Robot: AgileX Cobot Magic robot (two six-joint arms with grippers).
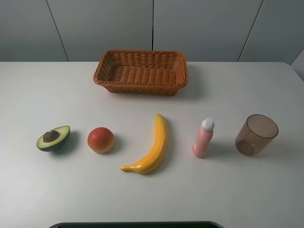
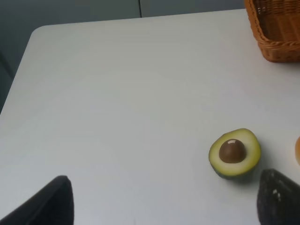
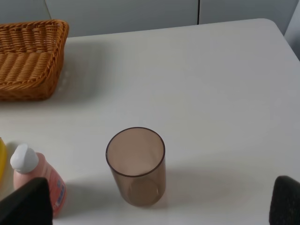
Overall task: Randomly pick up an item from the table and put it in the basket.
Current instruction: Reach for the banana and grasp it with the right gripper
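The yellow banana (image 1: 152,147) lies on the white table (image 1: 237,85) at front centre, curved, one tip toward the basket. Only a yellow sliver of it (image 3: 1,159) shows at the edge of the right wrist view. The orange-brown wicker basket (image 1: 140,71) stands empty at the back centre; a corner of it (image 2: 276,28) shows in the left wrist view and one end (image 3: 28,61) in the right wrist view. Neither gripper shows in the high view. My left gripper (image 2: 164,208) is open and empty near the avocado. My right gripper (image 3: 154,212) is open and empty near the cup.
In a front row with the banana: an avocado half (image 1: 53,137) (image 2: 234,152) at far left, a round red-orange fruit (image 1: 100,140), a pink bottle (image 1: 204,137) (image 3: 37,180) standing up, and a translucent brown cup (image 1: 256,134) (image 3: 136,166) upright at right.
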